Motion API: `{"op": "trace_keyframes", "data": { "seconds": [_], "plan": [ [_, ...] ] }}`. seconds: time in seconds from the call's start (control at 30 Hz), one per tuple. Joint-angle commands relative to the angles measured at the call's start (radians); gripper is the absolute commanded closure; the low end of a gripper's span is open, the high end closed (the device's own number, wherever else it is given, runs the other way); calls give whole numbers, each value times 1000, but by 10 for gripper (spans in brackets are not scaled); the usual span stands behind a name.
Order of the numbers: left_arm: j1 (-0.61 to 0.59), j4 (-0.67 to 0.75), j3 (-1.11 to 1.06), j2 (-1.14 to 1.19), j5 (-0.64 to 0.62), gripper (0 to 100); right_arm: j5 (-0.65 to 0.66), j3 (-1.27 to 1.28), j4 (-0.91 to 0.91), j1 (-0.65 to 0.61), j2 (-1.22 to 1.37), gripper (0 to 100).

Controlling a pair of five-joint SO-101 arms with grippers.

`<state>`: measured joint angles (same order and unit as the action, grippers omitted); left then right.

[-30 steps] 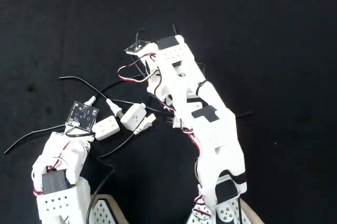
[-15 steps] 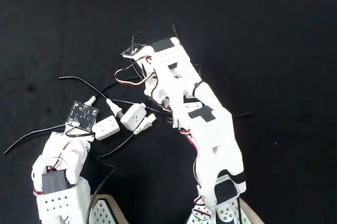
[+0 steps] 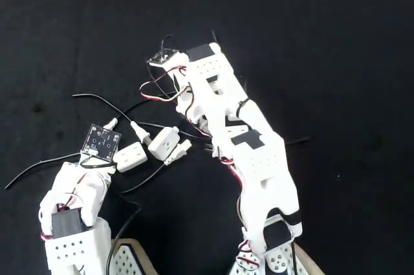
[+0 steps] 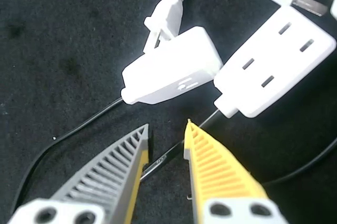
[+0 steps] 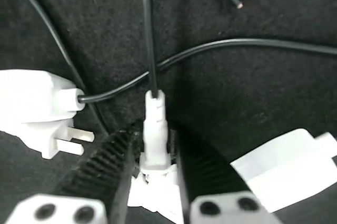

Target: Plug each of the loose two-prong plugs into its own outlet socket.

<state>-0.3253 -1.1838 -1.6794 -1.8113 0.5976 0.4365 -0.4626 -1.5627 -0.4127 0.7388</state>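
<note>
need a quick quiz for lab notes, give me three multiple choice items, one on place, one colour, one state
1. What crosses the gap between the fingers of the left end effector? A) a red wire B) a black cable C) a coin
2. What colours are those fingers? A) both black B) red and blue C) grey and yellow
3. The right end effector is: A) shut on a white plug B) open, holding nothing C) shut on a pen

Key: 1 B, the cable runs between them; 2 C, one of each; 3 A, it clamps the plug's sides.
</note>
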Motion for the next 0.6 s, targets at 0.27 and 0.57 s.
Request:
{"op": "trace_keyframes", "data": {
  "seconds": [0.27, 0.57],
  "plan": [
    [-10, 18, -15, -8, 9, 884, -2, -85, 0, -26, -7, 894],
    [-10, 18, -15, -8, 9, 884, 5, -88, -38, -32, -7, 976]
  ]
}}
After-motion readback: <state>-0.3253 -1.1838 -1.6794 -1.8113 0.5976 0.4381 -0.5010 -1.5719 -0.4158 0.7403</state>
